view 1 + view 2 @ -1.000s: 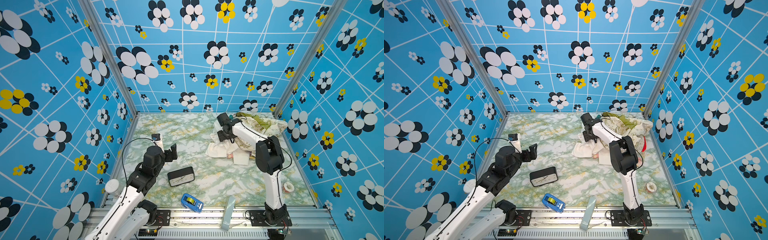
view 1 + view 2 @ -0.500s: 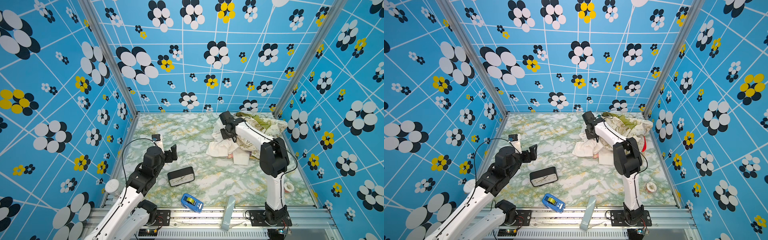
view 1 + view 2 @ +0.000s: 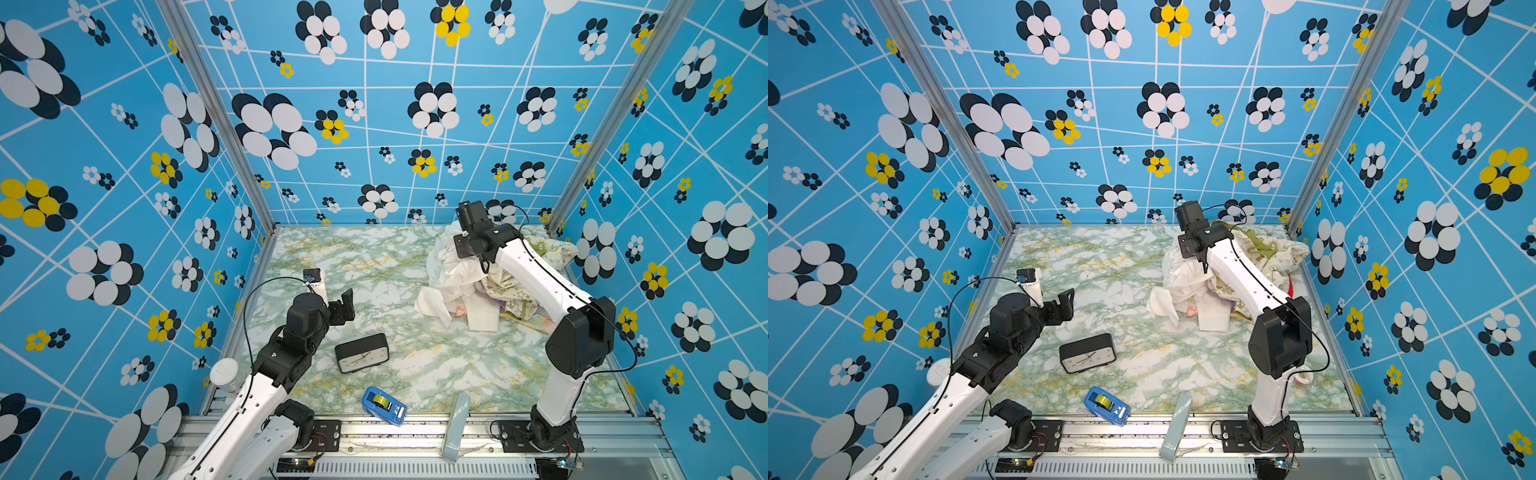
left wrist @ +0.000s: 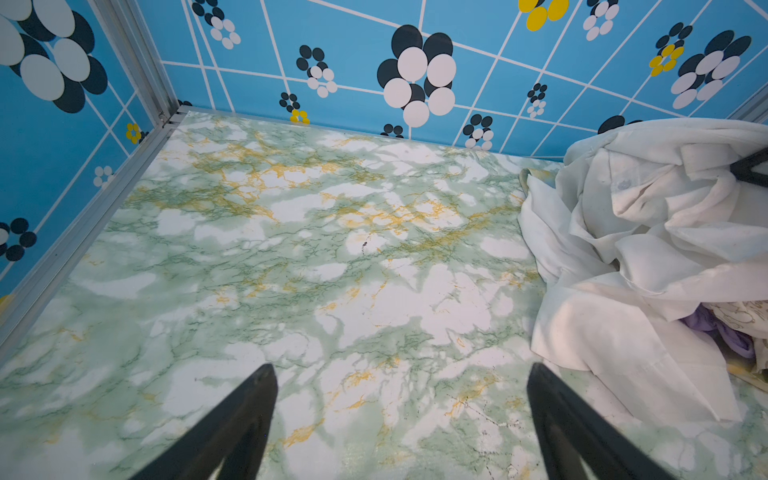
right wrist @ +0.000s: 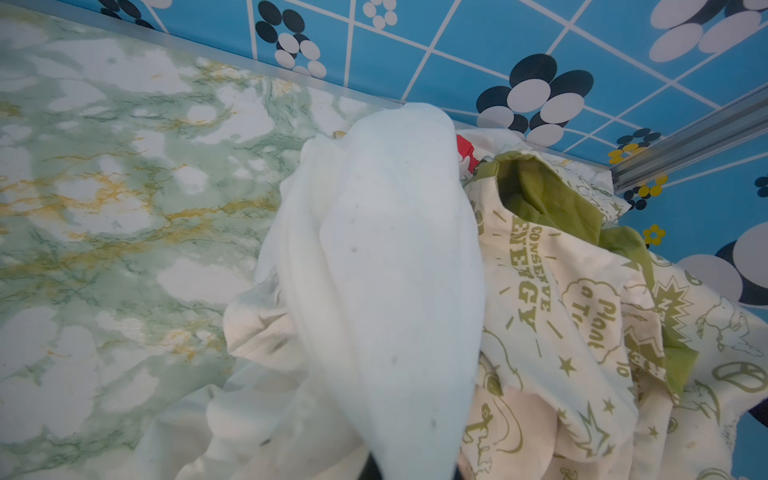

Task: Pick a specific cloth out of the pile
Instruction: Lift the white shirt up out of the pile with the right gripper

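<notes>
The white cloth (image 3: pixel 453 278) lies bunched on the pile (image 3: pixel 513 293) at two o'clock on the table (image 3: pixel 353 257), a fold pinched in the closed jaws of the right gripper (image 3: pixel 483 266). At nine o'clock the left gripper (image 4: pixel 399 415) hangs with its jaws wide, holding nothing.

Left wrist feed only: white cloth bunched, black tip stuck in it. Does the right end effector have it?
Observer: Yes. The right wrist view shows a fold of the white cloth running up into the shut right end effector.
Operator: What's next to it?
Observer: A cream cloth with olive-green print lies beside it, toward the back corner.
Operator: Anything near the left end effector?
Observer: In both top views the left end effector is open above the table, with a black clock apart from it, nearer the front rail.
</notes>
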Robot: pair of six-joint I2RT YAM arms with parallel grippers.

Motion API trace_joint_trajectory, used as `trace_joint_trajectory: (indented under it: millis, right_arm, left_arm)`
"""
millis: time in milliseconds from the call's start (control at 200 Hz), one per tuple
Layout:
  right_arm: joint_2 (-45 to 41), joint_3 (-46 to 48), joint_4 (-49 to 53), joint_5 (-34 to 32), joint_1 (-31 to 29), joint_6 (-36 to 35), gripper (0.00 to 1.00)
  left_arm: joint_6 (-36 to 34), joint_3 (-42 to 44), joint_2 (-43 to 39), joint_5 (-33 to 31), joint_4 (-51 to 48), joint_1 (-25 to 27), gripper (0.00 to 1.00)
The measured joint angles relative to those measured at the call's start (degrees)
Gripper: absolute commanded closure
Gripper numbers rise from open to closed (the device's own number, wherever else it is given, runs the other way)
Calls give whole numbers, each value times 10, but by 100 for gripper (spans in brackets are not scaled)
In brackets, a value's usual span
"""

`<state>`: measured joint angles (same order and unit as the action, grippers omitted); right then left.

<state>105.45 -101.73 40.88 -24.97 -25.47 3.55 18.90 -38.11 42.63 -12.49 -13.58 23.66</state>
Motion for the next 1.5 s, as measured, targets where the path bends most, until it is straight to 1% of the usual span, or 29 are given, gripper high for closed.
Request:
trace_joint_trajectory:
  millis: [250,455,715,865,1074,1504]
  right_arm:
    - [-39,-3,-15,9,-16,-15,100]
    - [-61,-43,-17,11,-26,-26,100]
    - [-89,-62,-23,20,-31,-30,100]
    - [-99,-85,-25,44,-34,-29,100]
    - [-99,-155,-21,90,-36,-27,100]
    - [-99,-262,-22,152,-37,-23,100]
  left_arm:
    - [0,0,0,-2,0,1,5]
    - [0,0,-4,-4,-1,1,5]
    - [0,0,-12,-6,-2,1,5]
    - [0,0,-15,-8,-2,1,5]
    - [0,0,-14,-10,-4,1,5]
    - [0,0,-20,-10,-15,1,5]
